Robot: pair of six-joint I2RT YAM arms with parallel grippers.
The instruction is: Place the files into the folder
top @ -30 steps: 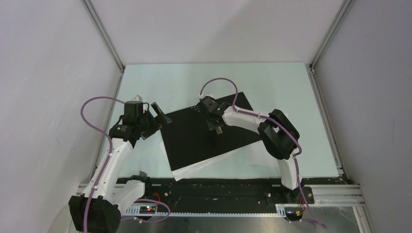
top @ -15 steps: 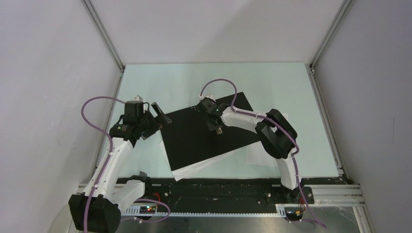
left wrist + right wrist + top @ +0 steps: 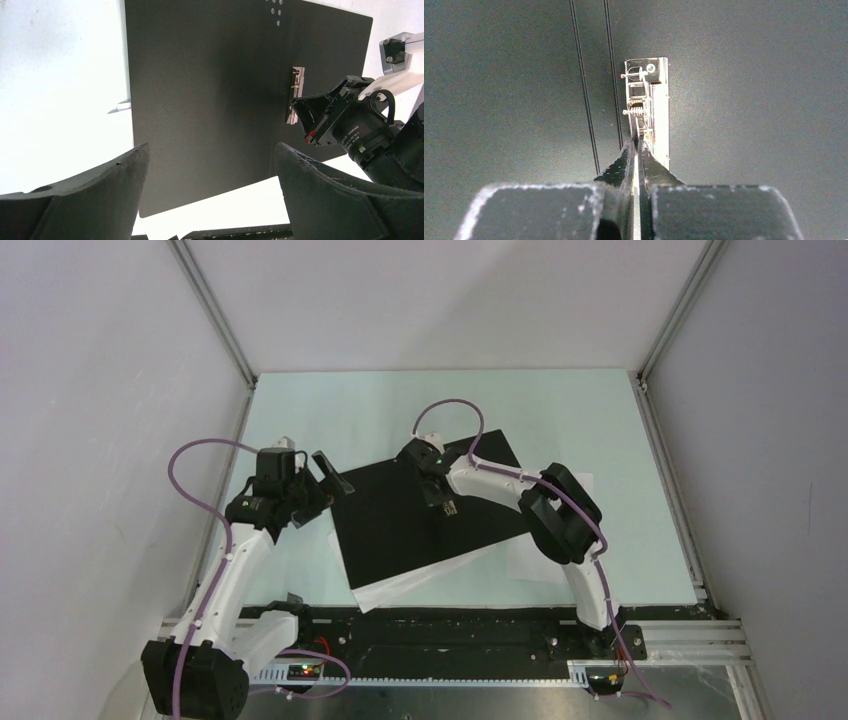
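While the left gripper hangs wide open, empty, by the folder, the right gripper sits pinched shut at its metal clip.

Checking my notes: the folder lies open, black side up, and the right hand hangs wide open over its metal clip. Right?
Not quite. The right wrist view shows the right hand shut, not wide open, fingertips together at the metal clip of the open folder.

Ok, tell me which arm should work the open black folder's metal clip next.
Right. The right gripper is shut on the silver metal clip in the flat black folder; the left gripper hangs open by its left edge.
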